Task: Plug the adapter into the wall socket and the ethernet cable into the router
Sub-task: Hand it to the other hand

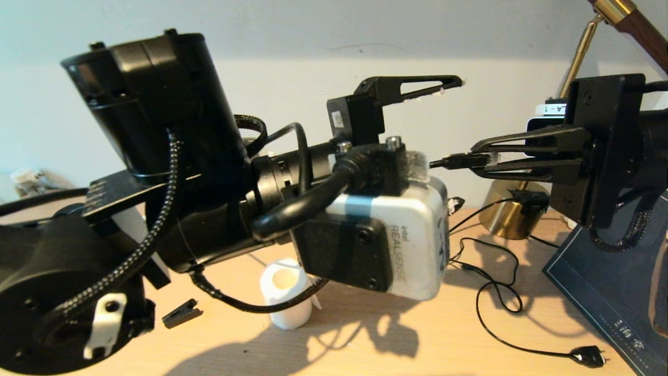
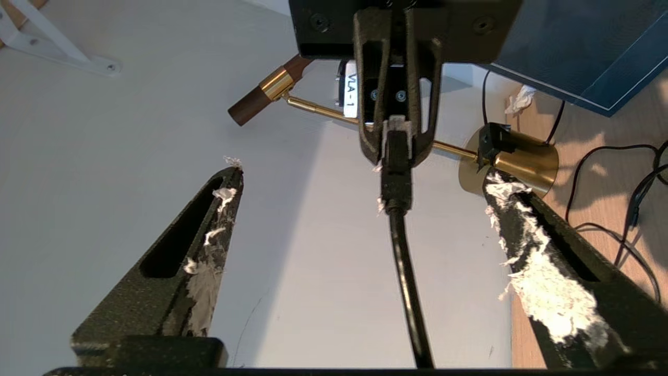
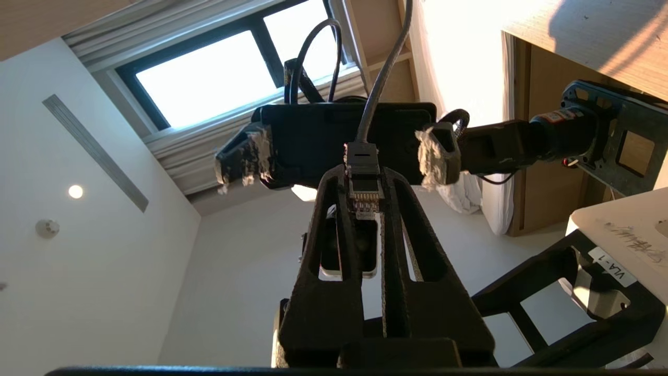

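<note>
A: Where is the ethernet cable [image 1: 459, 161]?

B: Its plug end is pinched in the right gripper [image 1: 482, 159], held level in the air above the surface [image 1: 365, 339]. The fingers are clenched on the plug, with the cable running out toward the left arm.

A: And the left gripper [image 2: 360, 209]?

B: Released. In its wrist view the two fingers [image 2: 198, 235] stand wide apart with the cable passing between them, touching neither. It faces the right gripper, close by.

A: What lies on the surface?

B: A white paper roll [image 1: 286, 295] stands below the left arm, with a small black clip [image 1: 181, 313] beside it. A thin black cord [image 1: 496, 297] ends in a two-pin plug [image 1: 588, 356] near the front edge. A brass lamp base [image 1: 514, 211] sits at the back, next to a dark blue book [image 1: 616, 292].
</note>
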Motion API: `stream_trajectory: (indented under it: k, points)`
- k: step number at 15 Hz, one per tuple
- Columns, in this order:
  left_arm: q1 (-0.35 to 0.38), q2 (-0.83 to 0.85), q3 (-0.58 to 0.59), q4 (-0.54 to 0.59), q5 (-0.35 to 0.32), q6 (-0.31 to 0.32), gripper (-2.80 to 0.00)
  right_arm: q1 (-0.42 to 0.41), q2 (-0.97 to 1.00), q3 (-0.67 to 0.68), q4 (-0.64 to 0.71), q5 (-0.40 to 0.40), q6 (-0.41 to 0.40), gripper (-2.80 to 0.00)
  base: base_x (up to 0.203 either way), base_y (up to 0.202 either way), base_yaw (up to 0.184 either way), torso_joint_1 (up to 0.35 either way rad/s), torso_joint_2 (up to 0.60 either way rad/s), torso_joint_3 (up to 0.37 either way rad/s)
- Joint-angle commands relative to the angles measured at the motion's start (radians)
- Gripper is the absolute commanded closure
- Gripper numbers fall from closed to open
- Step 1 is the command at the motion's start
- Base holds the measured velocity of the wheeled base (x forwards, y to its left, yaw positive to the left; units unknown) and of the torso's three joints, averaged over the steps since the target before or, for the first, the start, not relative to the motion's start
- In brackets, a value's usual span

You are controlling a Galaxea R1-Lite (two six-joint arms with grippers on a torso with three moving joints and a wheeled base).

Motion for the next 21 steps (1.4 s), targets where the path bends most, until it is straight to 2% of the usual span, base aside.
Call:
stream_trajectory:
  k: [1,2,3,4,21]
  points:
    - [0.000,-0.009,0.011,-0.004,-0.002,0.008,-2.80,0.001,-0.008,0.002,0.000,0.008,0.009,0.00,0.000,0.000,0.000,0.000,0.00,0.000]
    - [0.000,-0.010,0.012,-0.004,-0.002,0.008,-2.80,0.001,-0.016,0.005,0.000,0.008,0.009,0.00,0.000,0.000,0.000,0.000,0.00,0.000]
    - [0.000,-0.011,0.016,-0.004,-0.002,0.006,-0.46,0.001,-0.018,0.005,0.000,0.009,0.009,0.00,0.000,0.000,0.000,0.000,0.00,0.000]
    - [0.000,-0.011,0.017,-0.004,0.000,0.006,0.00,0.001,-0.023,0.007,0.000,0.009,0.009,0.00,0.000,0.000,0.000,0.000,0.00,0.000]
    - [-0.009,-0.003,0.015,-0.004,0.000,0.008,0.00,0.001,-0.019,0.013,-0.001,0.008,0.008,0.00,0.000,0.000,0.000,0.000,0.00,0.000]
